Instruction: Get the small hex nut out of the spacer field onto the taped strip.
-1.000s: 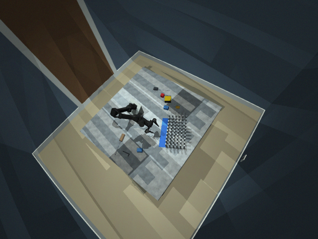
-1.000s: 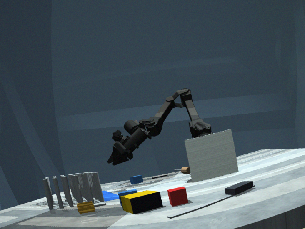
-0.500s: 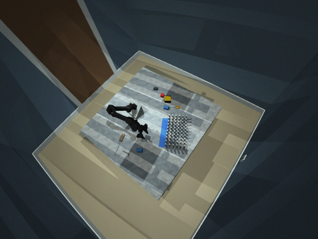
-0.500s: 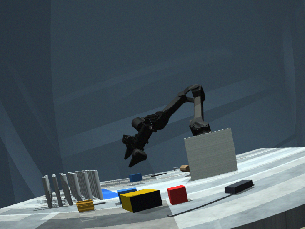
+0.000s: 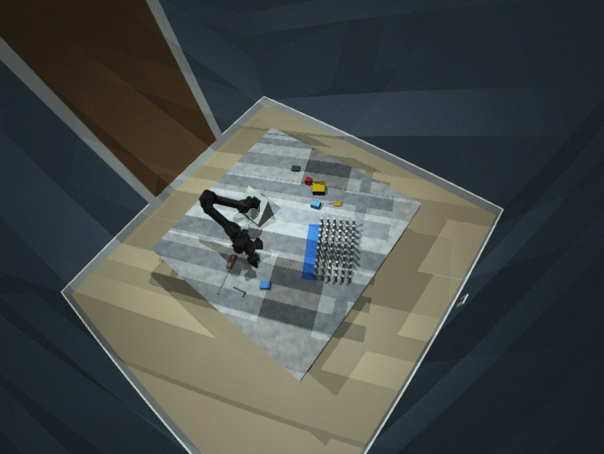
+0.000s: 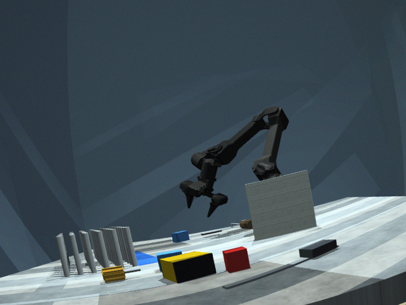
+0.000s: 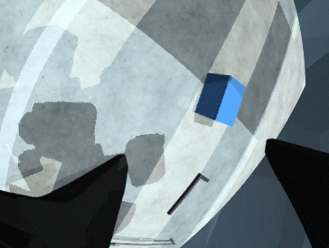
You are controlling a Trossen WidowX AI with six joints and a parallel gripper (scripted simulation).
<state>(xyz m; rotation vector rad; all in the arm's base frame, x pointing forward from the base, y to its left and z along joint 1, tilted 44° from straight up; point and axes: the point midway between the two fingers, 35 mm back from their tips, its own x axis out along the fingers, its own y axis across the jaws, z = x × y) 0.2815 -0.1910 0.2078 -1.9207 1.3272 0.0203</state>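
Observation:
My gripper (image 5: 258, 254) (image 6: 198, 212) (image 7: 199, 155) is open and empty, in the air above the table near the brown-handled tool (image 5: 231, 262) (image 6: 245, 224), whose thin shaft shows at the wrist view's bottom edge. A small dark L-shaped key (image 5: 238, 291) (image 6: 211, 232) (image 7: 184, 195) lies beyond that tool. The grey spacers (image 5: 337, 251) (image 6: 115, 245) stand upright in rows, with the blue taped strip (image 5: 309, 253) (image 6: 144, 258) along one side. An orange-handled tool (image 5: 337, 203) (image 6: 113, 273) and a black-handled long tool (image 5: 295, 168) (image 6: 317, 248) lie on the table. The nut cannot be made out.
A blue block (image 5: 264, 284) (image 6: 180, 235) (image 7: 209, 97) lies near the L-shaped key. A light blue block (image 5: 315, 204), a yellow and black block (image 5: 318, 188) (image 6: 193, 267) and a red block (image 5: 308, 181) (image 6: 235, 259) lie beyond the spacers' end. A grey panel (image 6: 280, 204) stands by the arm's base.

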